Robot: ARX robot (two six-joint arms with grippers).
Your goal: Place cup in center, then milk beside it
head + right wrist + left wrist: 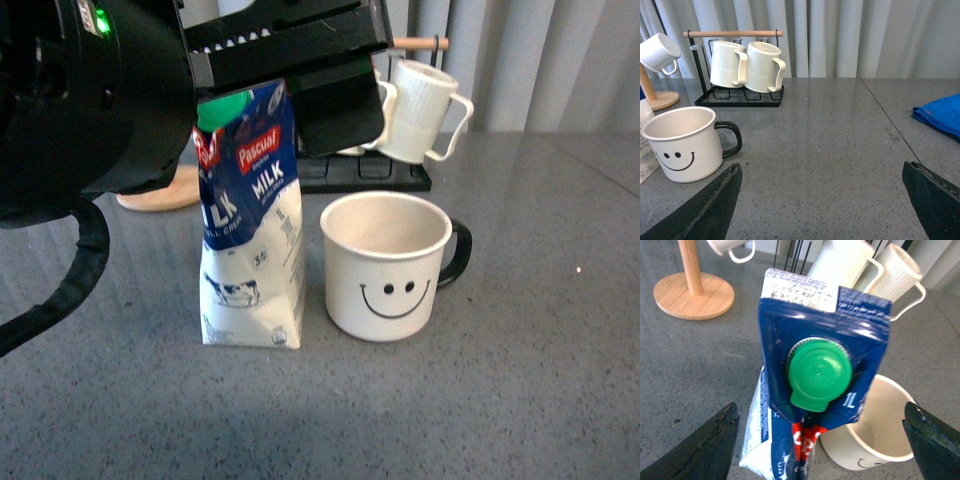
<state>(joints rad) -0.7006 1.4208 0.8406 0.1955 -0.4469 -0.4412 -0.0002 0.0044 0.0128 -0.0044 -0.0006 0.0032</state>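
The milk (pixel 250 240) stands upright on its own base on the counter (pixel 540 380), just beside the cup (pixel 388 265). There is a narrow gap between them, and the cup's smiley faces forward with its black handle turned away from the carton. Both sit about mid-counter, so by my reading both placements are done and the step in hand is the let-go.

The left hand (pixel 821 412) hangs directly over the carton's green cap. Its fingers (pixel 705 445) are spread wide on either side and touch neither the carton nor the cup. The next move calls for a straight lift upward (the carton is tall and its top looks creased, so a sideways brush could tip it into the cup).

The right hand (pixel 821 172) is also spread wide and holds nothing, low over bare counter to the cup's handle side. Behind, ribbed mugs hang on a black rack (pixel 740 95).
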